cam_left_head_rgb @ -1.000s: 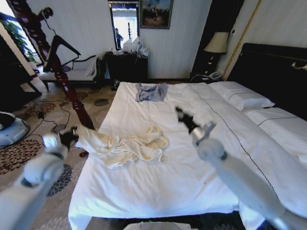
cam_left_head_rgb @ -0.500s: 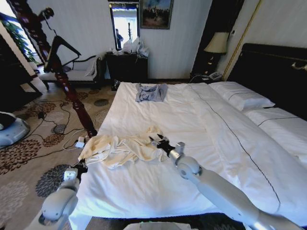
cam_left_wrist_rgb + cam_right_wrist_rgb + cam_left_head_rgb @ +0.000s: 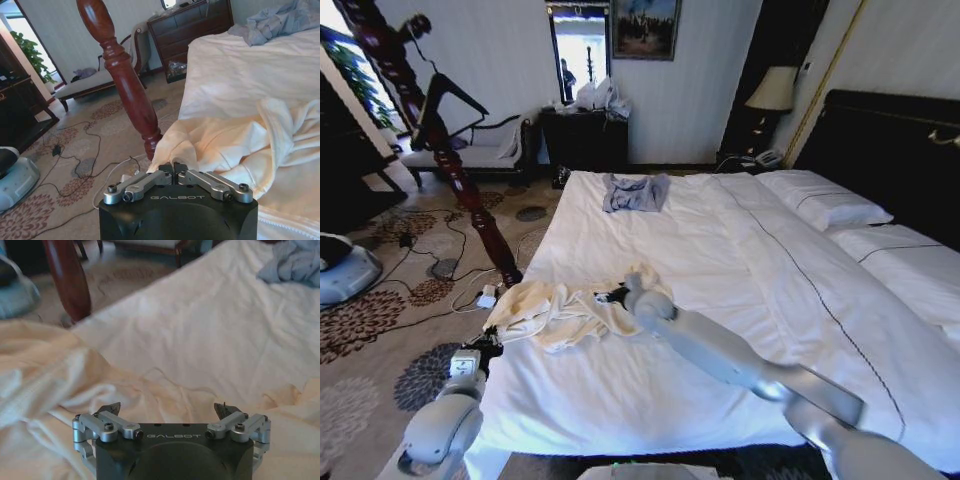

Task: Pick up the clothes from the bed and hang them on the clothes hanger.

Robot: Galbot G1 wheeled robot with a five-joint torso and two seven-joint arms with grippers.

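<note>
The cream clothes [image 3: 570,310] lie crumpled near the left edge of the white bed [image 3: 740,250]. My right gripper [image 3: 613,296] hovers just over their right part, and the right wrist view shows it open [image 3: 169,412] with cream fabric [image 3: 55,375] spread under it. My left gripper [image 3: 483,347] is low beside the bed's left edge, below the clothes' hanging end. In the left wrist view it is shut [image 3: 174,166], fingertips together on the cloth's edge. The black clothes hanger [image 3: 448,95] hangs at the far left by the wooden pole.
A reddish-brown wooden pole [image 3: 470,190] slants up from the floor beside the bed's left edge. Cables [image 3: 440,265] run over the patterned carpet. A blue-grey garment [image 3: 635,192] lies at the bed's far end. Pillows [image 3: 825,205] and a dark headboard [image 3: 890,140] are on the right.
My right arm swung left from mid-bed down onto the clothes. The left gripper dropped from beside the cloth's left end to the bed's edge, and that end of the cloth sank.
</note>
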